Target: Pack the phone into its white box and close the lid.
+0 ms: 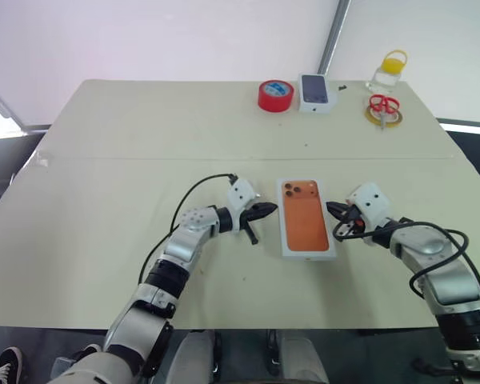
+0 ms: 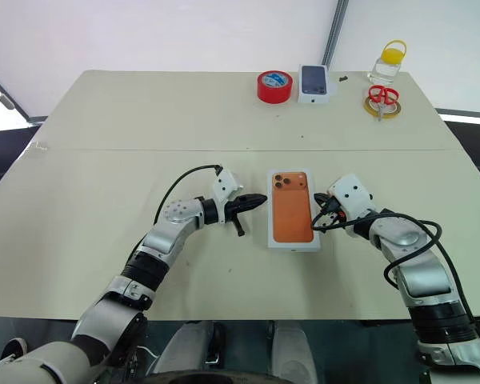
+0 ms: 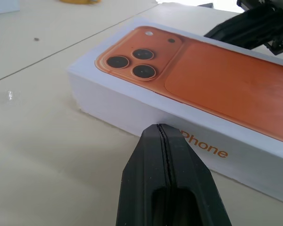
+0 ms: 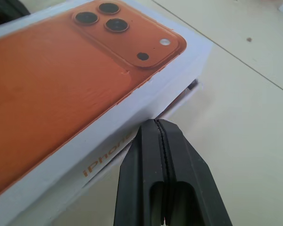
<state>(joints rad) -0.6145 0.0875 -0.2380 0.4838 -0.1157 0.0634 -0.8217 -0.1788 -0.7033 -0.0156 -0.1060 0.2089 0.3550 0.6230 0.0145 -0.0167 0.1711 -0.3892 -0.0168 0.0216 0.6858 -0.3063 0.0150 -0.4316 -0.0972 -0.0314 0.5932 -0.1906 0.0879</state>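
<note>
The lid [image 1: 306, 218], printed with an orange phone, covers the white box [image 4: 179, 101] at the table's [image 1: 104, 160] near centre, long axis running away from the robot, lenses far. Left gripper [image 1: 266, 210] and right gripper [image 1: 334, 210], both pinched closed and empty, flank its long sides.

One beige rectangular counter [image 1: 128, 160]. One closed white cardboard lid printed with an orange phone picture [image 1: 306, 218], mid-counter. One small white box printed with a dark phone picture [image 1: 315, 93]. One red tape roll [image 1: 275, 95]. One pair of red-handled scissors [image 1: 383, 105], lying on one yellow ring-shaped tape roll [image 1: 370, 115]. One clear jar with a yellow lid and handle [image 1: 388, 71]. Two black two-finger grippers: left gripper [image 1: 266, 210], right gripper [image 1: 334, 210], both with fingers pressed together. Printed camera lenses on the lid: three.
</note>
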